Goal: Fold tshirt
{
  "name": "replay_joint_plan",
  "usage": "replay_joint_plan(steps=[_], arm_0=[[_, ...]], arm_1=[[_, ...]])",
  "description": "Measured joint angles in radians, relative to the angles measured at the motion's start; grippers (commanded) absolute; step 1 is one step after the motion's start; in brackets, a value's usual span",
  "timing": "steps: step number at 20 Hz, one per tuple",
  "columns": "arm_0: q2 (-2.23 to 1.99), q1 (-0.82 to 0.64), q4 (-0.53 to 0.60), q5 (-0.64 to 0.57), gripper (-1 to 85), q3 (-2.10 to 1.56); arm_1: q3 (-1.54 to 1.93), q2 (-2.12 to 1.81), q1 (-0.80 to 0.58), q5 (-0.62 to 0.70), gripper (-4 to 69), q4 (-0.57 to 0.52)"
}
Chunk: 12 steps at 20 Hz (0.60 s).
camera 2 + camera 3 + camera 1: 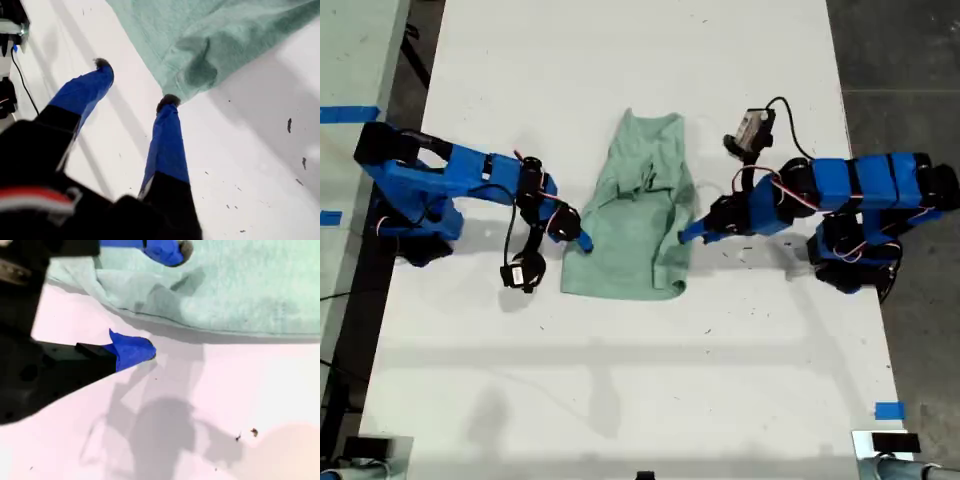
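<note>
While the white bench sits on dark floor, my first tool is spread, one fingertip touching the corner of the tshirt. The tshirt lies crumpled mid-bench. My second tool is spread, straddling its edge.

- The tshirt: soft matt mint-green knit cloth, faintly fuzzy.
- The counter: smooth white, slight sheen, speckled.
- The fingers: wrinkled blue tape, dark tips.
</note>
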<state>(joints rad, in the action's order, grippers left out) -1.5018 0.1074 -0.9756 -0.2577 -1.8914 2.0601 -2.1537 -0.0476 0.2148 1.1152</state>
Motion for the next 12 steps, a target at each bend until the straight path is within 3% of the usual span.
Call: replay_joint_plan(steps=[1, 6, 10, 12], arm_0=[[0.038, 0.000, 0.049, 0.009, 0.1, -0.003], [0.055, -0.003, 0.080, 0.087, 0.1, -0.009], [0.052, -0.029, -0.229, 0.126, 0.1, 0.172], [0.052, -0.038, -0.321, 0.132, 0.1, 0.268]], arm_1=[[0.002, 0.000, 0.002, -0.002, 18.0, 0.000], [0.048, -0.002, 0.017, -0.006, 15.7, -0.002], [0.080, -0.002, 0.020, -0.018, 13.4, -0.037], [0.081, -0.002, 0.023, -0.020, 13.1, -0.043]])
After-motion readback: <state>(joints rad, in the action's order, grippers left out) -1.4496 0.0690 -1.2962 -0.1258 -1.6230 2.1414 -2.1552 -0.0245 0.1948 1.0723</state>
